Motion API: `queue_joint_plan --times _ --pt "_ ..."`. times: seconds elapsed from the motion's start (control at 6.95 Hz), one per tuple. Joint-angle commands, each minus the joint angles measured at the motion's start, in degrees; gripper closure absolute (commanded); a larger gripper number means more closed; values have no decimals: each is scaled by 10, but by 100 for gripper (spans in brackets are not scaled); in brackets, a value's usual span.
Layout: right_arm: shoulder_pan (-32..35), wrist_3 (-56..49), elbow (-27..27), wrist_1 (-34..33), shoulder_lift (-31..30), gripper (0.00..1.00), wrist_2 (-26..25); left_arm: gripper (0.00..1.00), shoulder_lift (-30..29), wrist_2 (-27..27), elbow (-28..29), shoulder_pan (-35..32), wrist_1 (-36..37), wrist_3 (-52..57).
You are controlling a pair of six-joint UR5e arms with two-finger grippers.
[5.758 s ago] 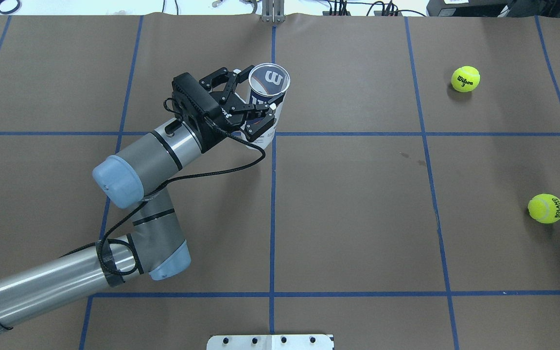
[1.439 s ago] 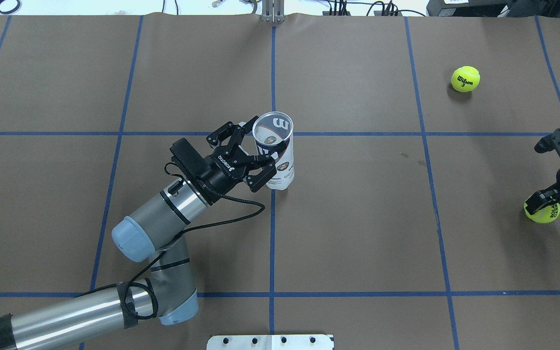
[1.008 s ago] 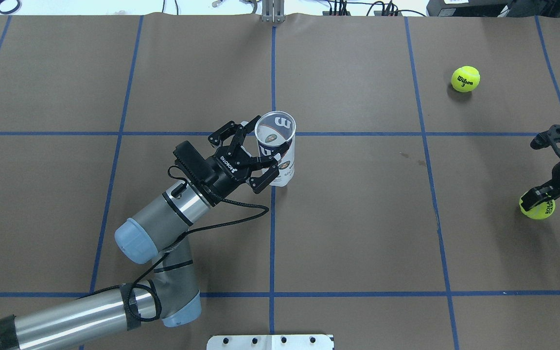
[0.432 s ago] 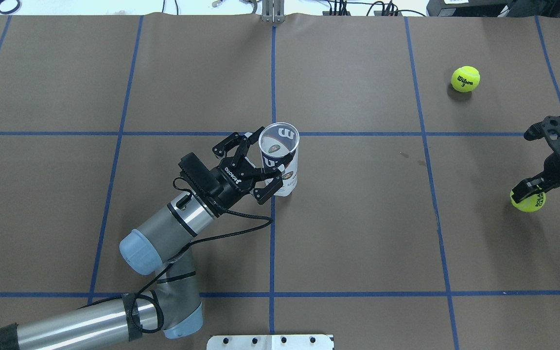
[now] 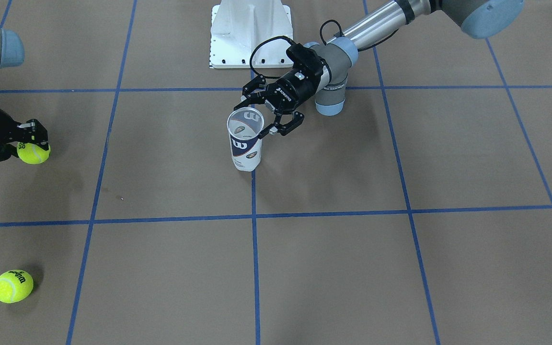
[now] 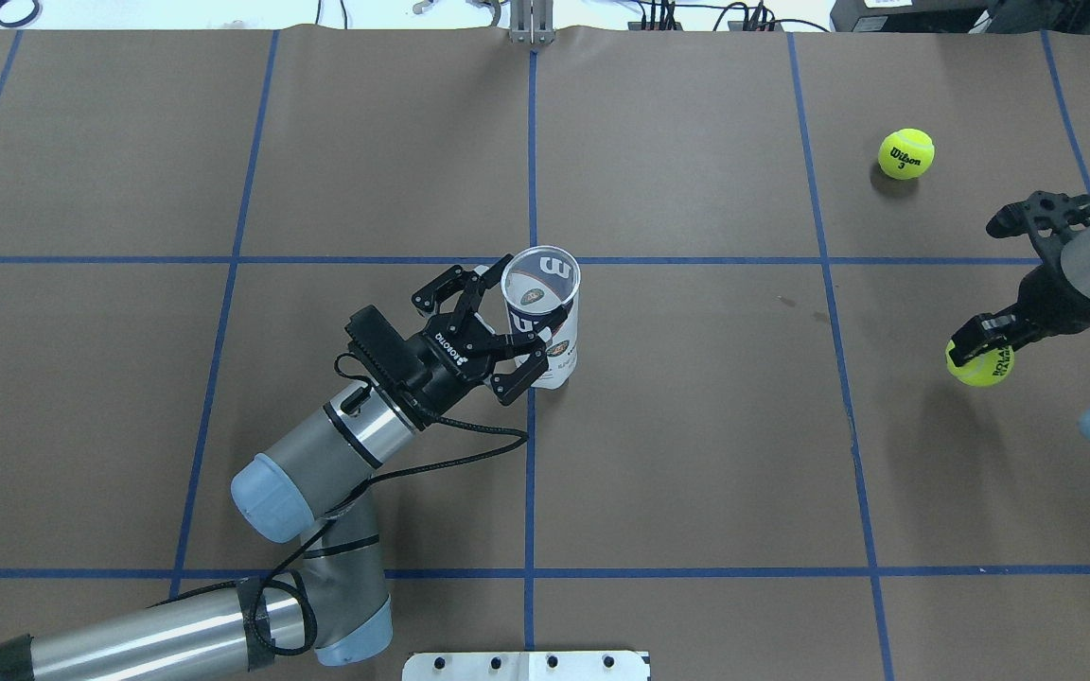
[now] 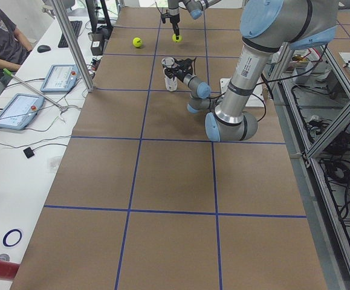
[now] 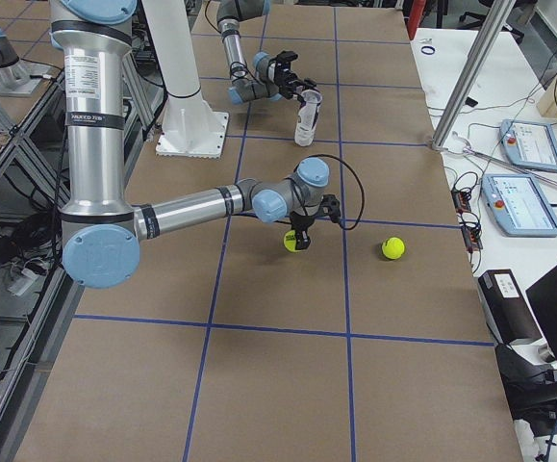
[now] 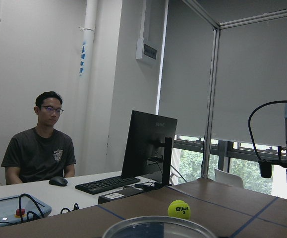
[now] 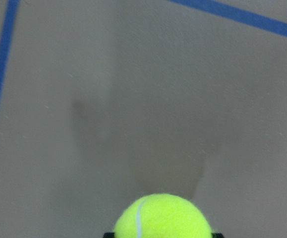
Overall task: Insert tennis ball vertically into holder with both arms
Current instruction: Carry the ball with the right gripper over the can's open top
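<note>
The holder, a clear can with a navy-and-white "W" label, stands upright with its mouth open near the table's middle. My left gripper is shut on its side from the near left. Its rim fills the bottom of the left wrist view. A yellow tennis ball hangs just above the table at the right, with my right gripper shut on it from above. The right wrist view has this ball at its lower edge. A second tennis ball lies at the far right.
The white pedestal base stands at the robot's edge of the table. A person sits at a side desk with a monitor, keyboard and tablets. Blue tape lines grid the brown table cover.
My left arm pulled the holder from the far centre toward the robot. My right arm came in, closed on the near ball, lifted it and carried it leftward.
</note>
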Motion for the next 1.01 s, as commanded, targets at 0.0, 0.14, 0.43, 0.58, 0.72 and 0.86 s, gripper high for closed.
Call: queue_joint_plan --times 0.0,0.14,0.43,0.58,0.72,0.86 --pt "-7 90 14 -1 53 78 33 19 1 5 0 5 -2 0" --pt "-19 142 23 -1 78 77 35 18 1 5 0 5 -2 0" --pt "-56 271 36 -2 149 76 35 16 8 5 0 6 -2 0" --pt "-75 325 50 -2 177 75 31 15 11 5 0 6 -2 0" --pt "-84 368 54 -4 205 74 31 15 10 5 0 8 -2 0" --pt "-99 416 54 -5 236 74 28 15 11 5 0 8 -2 0"
